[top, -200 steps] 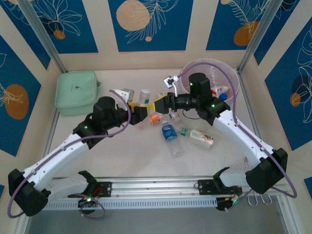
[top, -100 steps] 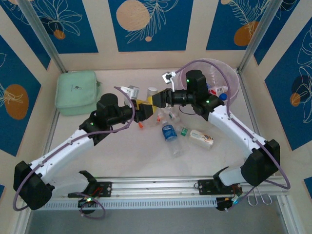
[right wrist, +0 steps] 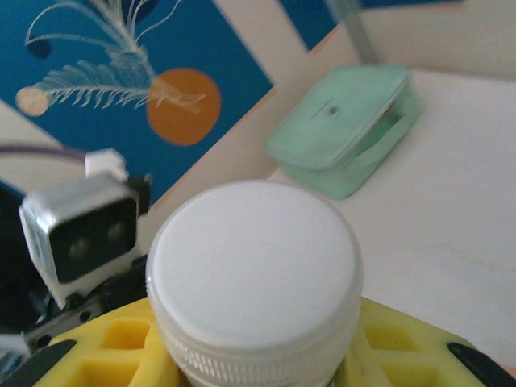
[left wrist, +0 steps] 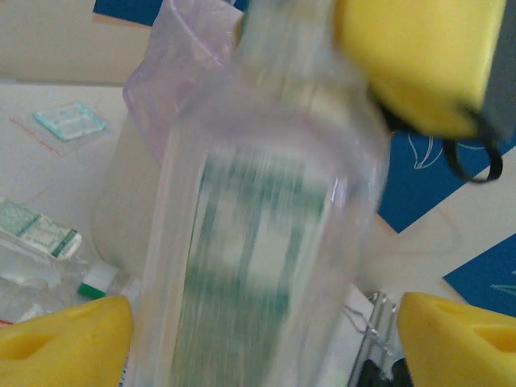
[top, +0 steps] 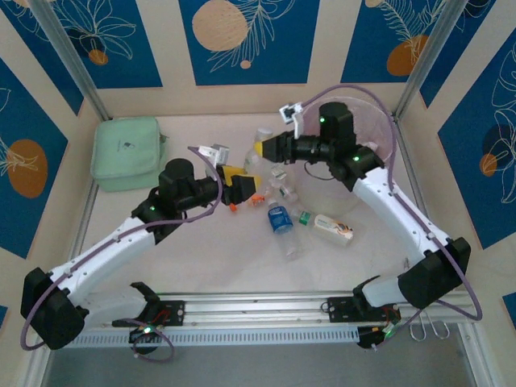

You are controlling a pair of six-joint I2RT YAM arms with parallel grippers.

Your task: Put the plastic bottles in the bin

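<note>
Right gripper clamps 1 white-capped bottle by its neck. Left gripper, spread wide and empty, faces it. At least 4 loose bottles lie below them, with 1 bin to the right gripper's right.

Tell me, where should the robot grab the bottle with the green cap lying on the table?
Around the middle of its body, coming straight down from above, I think. The green-capped bottle lies flat on its side, so its long round body faces up, easy to pinch across.
</note>
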